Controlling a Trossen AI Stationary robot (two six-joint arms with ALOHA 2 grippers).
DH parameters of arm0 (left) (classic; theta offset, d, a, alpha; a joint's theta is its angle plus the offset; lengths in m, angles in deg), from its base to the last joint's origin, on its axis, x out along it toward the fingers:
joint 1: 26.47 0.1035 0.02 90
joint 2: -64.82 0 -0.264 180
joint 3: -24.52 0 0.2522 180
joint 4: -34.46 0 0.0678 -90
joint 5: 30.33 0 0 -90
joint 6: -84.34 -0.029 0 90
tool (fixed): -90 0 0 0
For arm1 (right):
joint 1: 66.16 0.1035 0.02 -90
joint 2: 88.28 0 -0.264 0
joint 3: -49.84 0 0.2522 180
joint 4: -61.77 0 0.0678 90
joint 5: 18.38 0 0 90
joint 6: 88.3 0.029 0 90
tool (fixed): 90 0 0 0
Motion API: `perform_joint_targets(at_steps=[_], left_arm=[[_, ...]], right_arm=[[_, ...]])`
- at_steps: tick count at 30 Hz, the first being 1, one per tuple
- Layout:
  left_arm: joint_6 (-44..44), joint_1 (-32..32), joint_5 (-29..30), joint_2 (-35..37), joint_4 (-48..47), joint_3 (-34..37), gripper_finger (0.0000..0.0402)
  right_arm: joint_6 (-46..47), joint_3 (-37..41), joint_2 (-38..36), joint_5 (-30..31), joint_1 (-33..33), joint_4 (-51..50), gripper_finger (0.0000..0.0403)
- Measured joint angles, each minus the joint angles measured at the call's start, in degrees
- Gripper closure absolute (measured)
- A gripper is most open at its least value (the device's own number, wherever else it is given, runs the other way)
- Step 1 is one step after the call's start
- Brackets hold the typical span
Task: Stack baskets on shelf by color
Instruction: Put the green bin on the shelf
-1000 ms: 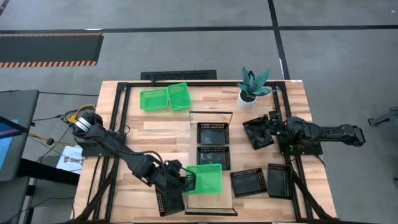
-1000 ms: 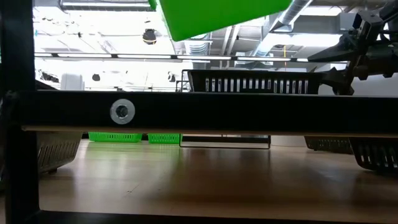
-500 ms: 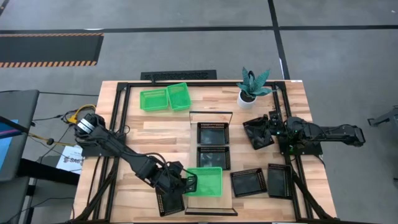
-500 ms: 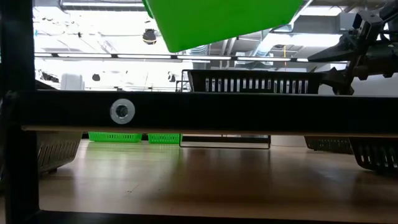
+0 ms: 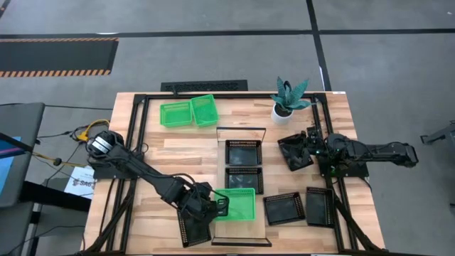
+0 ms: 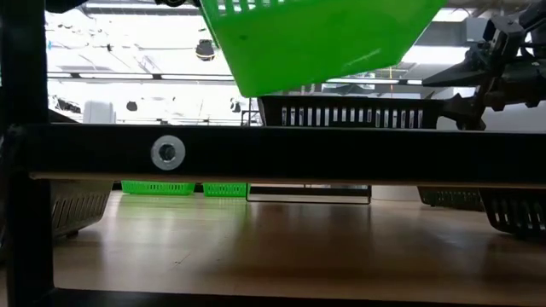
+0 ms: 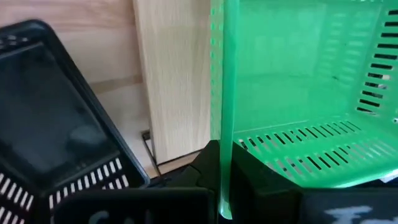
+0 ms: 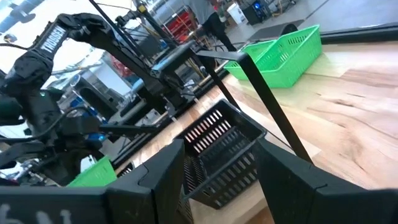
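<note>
My left gripper (image 5: 219,206) is shut on a bright green basket (image 5: 238,204) that hangs tilted over the near end of the pale shelf board (image 5: 222,160). Two black baskets (image 5: 243,151) (image 5: 244,179) stand on the board farther back. Two more green baskets (image 5: 175,114) (image 5: 204,110) rest on the table at its far left. My right gripper (image 5: 311,148) is open near the table's right side. Its fingers (image 8: 163,177) are held level in the air above a black basket (image 8: 217,149) on the table. My left gripper pinches the green basket's side wall at its rim (image 7: 222,155), one finger inside the basket and one outside. It reaches steeply down from the table's left. The basket is lifted clear and tilted above the shelf board (image 7: 174,81). My right gripper: its open fingers do not touch the black basket.
A black basket (image 5: 193,229) lies on the table just near of my left gripper, and two more (image 5: 284,208) (image 5: 320,206) lie right of the shelf. A white potted plant (image 5: 286,99) stands at the far right. Black rails (image 5: 135,142) frame the table.
My left gripper has come down and moved slightly toward the table's right, still shut on the green basket. The basket has sunk lower over the shelf's near end, and its slotted wall has come into the low view.
</note>
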Motion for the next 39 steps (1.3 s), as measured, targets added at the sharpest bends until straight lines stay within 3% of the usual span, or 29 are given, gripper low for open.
perform_joint_targets(at_steps=[12,19,27,39], left_arm=[[0.6,-2.7,0.2,-2.7,5.3,-0.6,0.0402],[-0.3,-2.5,3.7,-3.3,3.5,-0.5,0.0402],[-5.0,-2.0,-0.3,-5.5,11.9,-0.6,0.0402],[-3.1,-2.3,2.0,-5.6,9.2,-0.2,0.0387]], right_arm=[[0.0,0.0,0.7,0.0,0.0,0.0,0.0184],[1.6,0.0,0.7,0.0,0.0,0.1,0.0184],[1.7,0.0,0.7,-0.1,0.0,0.1,0.0184],[1.7,0.0,0.7,-0.2,0.0,0.1,0.0184]])
